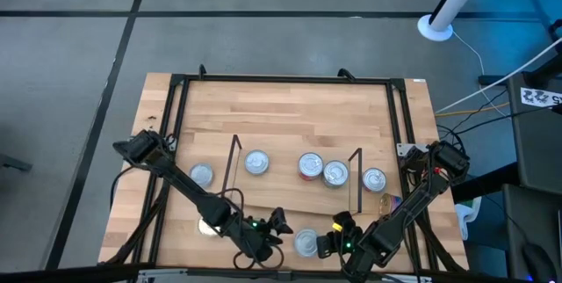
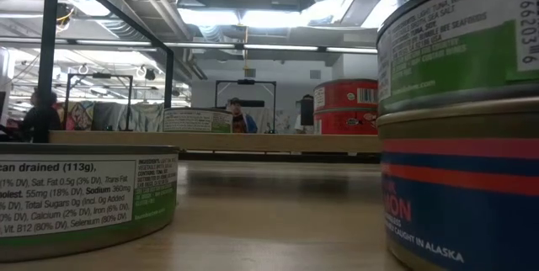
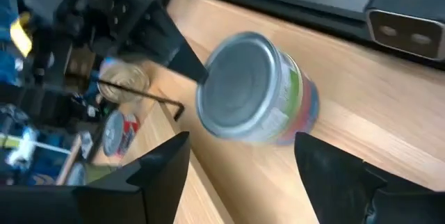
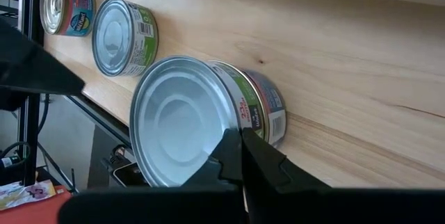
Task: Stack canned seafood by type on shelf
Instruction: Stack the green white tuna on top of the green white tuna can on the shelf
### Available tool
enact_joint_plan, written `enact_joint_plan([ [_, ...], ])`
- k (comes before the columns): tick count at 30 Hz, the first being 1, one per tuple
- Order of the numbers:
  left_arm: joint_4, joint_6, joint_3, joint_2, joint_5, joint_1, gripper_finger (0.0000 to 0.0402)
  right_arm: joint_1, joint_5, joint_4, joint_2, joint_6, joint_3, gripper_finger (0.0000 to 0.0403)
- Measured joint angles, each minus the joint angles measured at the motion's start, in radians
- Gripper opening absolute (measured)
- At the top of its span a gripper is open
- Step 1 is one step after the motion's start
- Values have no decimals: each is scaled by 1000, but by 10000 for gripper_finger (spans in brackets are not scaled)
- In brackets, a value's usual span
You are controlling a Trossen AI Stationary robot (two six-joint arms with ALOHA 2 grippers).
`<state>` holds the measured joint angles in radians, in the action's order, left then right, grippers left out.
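A stack of two tins [image 1: 306,243] stands near the table's near edge: a silver-topped, green-labelled tin on a blue and pink one [image 3: 257,88]. My left gripper [image 3: 242,140] is open just left of the stack [image 1: 279,223], with a finger toward each side and no touch. My right gripper [image 4: 240,140] is shut at the stack's right side [image 1: 327,241]. The shelf [image 1: 281,191] carries at least four tins [image 1: 256,162] [image 1: 311,166] [image 1: 335,173]. My right gripper has its shut fingertips [image 4: 233,144] against the upper tin's rim [image 4: 208,123], coming down at a slant from the table's right. The left wrist view shows its dark tip [image 3: 198,74] at that rim. The stack stands upright on the table.
Loose tins sit left of the shelf [image 1: 201,175], right of it [image 1: 374,179] and under my left arm [image 1: 209,226]. The shelf's black wire uprights [image 1: 233,164] [image 1: 358,177] stand close behind both grippers. The table's near edge [image 1: 290,270] is close.
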<state>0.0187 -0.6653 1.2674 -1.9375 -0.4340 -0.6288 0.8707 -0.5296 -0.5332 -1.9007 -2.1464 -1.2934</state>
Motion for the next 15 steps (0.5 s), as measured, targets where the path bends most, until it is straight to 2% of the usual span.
enact_joint_plan([
  [9, 54, -207, 0, -94, 7, 16, 259, -1, 2, -17, 0, -1, 0, 2],
  [15, 131, -221, 0, -117, -5, 25, 262, -1, 4, -17, 0, -3, 0, 2],
])
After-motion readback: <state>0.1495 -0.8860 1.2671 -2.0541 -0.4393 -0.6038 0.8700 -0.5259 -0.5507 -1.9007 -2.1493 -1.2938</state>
